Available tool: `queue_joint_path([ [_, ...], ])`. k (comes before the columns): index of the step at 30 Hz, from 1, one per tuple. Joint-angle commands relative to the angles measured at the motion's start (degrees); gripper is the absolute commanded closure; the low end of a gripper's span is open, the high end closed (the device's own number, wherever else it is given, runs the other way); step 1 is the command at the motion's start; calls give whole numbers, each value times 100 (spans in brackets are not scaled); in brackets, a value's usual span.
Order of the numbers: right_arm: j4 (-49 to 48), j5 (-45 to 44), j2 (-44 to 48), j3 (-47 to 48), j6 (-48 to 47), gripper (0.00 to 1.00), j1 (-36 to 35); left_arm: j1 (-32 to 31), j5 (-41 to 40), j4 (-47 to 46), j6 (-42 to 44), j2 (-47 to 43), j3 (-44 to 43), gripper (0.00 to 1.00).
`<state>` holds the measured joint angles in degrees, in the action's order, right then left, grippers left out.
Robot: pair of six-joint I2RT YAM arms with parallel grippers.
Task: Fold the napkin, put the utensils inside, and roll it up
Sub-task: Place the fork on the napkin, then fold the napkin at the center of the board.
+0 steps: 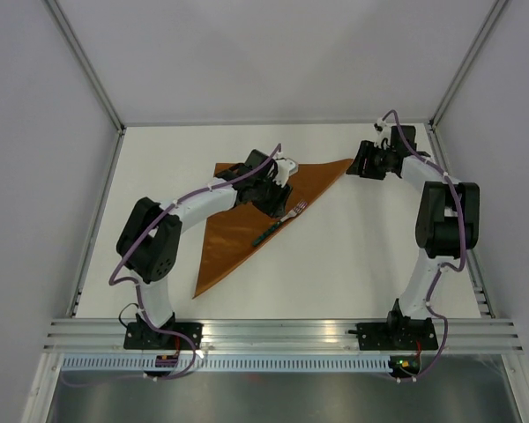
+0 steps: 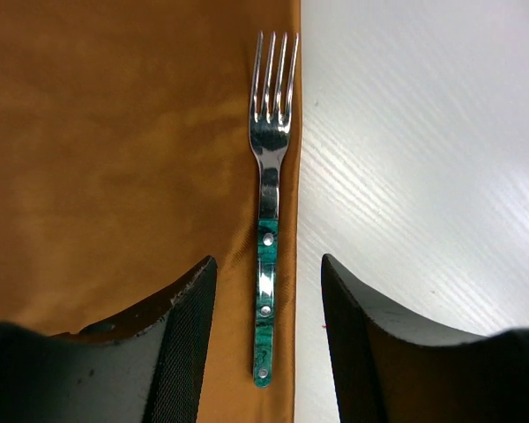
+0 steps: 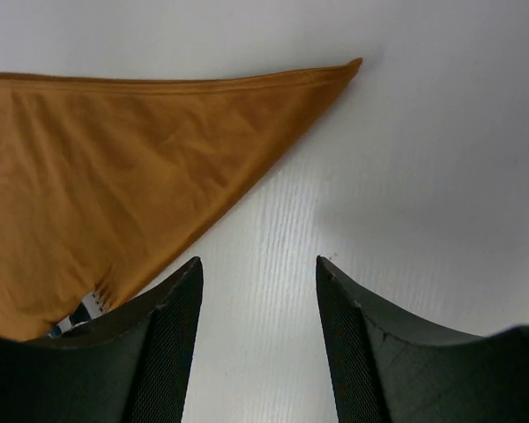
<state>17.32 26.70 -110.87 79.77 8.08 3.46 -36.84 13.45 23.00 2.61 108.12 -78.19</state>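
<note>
The rust-brown napkin [image 1: 247, 225] lies folded into a triangle on the white table, one corner pointing right toward the right gripper. A fork with a green handle [image 1: 280, 222] lies on the napkin along its folded long edge; in the left wrist view the fork [image 2: 266, 256] lies right beside that edge of the napkin [image 2: 115, 159]. My left gripper [image 2: 266, 291] is open above the fork's handle, jaws either side of it, not touching it. My right gripper [image 3: 257, 291] is open and empty over bare table, just off the napkin's right corner [image 3: 331, 75].
The white table [image 1: 379, 256] is walled in by grey panels at the back and sides. A metal rail [image 1: 282, 333] runs along the near edge where the arm bases are bolted.
</note>
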Motion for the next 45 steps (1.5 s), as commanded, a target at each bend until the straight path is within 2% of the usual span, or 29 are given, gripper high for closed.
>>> queue_joint_path([
  [1,-869,2,-452,65,1230,40,58,10,-290,-209,-428,-571,-196,44],
  [6,-1494,-146,-857,39,2074,38,76,1,-458,-305,-534,-871,23,44],
  [13,-1890,-402,-1253,83,2558,37,84,10,-651,-446,-665,-1047,269,44],
  [18,-2189,-517,-1507,83,2831,39,102,10,-677,-525,-718,-1117,454,44],
  [21,-2321,-613,-1569,48,2910,43,93,10,-721,-543,-727,-1179,524,44],
  [29,-2566,-718,-1763,30,3042,45,102,10,-844,-560,-753,-1293,665,44],
  [38,-2813,-675,-1938,13,3112,57,93,10,-932,-560,-788,-1346,770,44],
  [45,-2997,-543,-1939,74,3200,82,102,19,-967,-560,-806,-1425,832,44],
])
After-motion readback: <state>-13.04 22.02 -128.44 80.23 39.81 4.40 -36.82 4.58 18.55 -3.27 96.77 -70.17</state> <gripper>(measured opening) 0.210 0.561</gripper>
